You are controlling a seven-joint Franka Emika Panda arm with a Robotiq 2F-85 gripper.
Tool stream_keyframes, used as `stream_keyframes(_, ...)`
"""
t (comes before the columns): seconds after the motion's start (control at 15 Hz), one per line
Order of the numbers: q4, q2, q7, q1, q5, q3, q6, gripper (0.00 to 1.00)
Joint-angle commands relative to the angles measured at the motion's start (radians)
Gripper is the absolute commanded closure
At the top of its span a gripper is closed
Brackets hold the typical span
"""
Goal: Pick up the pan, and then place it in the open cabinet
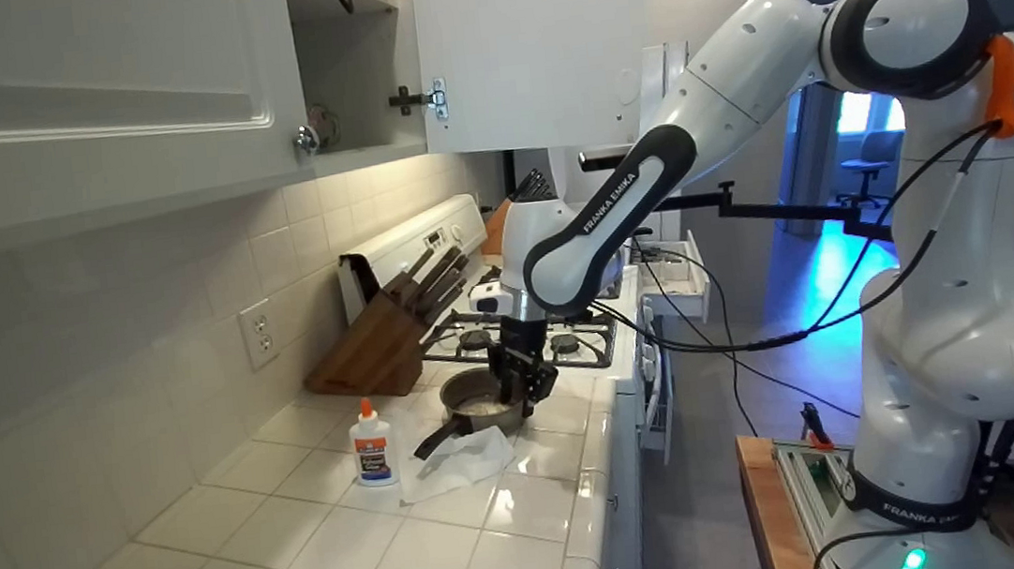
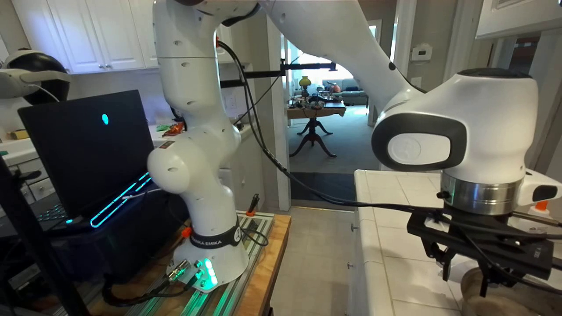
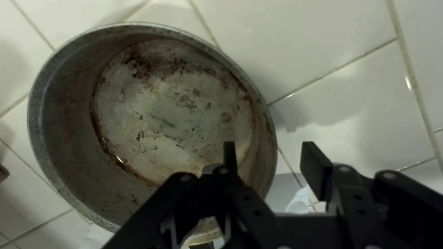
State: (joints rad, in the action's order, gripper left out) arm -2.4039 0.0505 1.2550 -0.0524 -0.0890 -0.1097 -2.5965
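Through the wrist view, I find the claw moderately apart, holding nothing: one finger over the inside of the pan, one outside, neither visibly touching, presumably straddling the rim to pinch it.

In an exterior view, the pan sits on the tiled counter, below the level of the open cabinet.

In an exterior view, the fingers point downward across the pan's rim.
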Motion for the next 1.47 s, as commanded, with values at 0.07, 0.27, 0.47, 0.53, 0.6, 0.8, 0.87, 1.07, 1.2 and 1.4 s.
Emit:
stream_keyframes(0.07,0.013,0.019,0.069,-0.028,-0.062,0.024,-0.019,0.86)
stream_keyframes(0.27,0.013,0.020,0.078,-0.032,-0.069,0.025,-0.019,1.00)
stream_keyframes(0.47,0.017,0.020,0.082,-0.034,-0.071,0.024,-0.021,0.98)
stream_keyframes(0.53,0.018,0.021,0.083,-0.034,-0.070,0.025,-0.021,0.98)
stream_keyframes(0.6,0.017,0.021,0.084,-0.034,-0.070,0.025,-0.022,0.98)
stream_keyframes(0.8,0.014,0.017,0.071,-0.032,-0.055,0.025,-0.027,0.98)
stream_keyframes(0.87,0.008,0.011,0.052,-0.030,-0.038,0.024,-0.032,0.98)
stream_keyframes(1.07,-0.009,-0.015,0.021,-0.024,-0.011,0.027,-0.045,0.98)
stream_keyframes(1.2,-0.020,-0.036,0.012,-0.020,-0.004,0.033,-0.036,0.98)
stream_keyframes(1.4,-0.045,-0.074,0.038,-0.012,-0.001,0.047,-0.028,0.98)
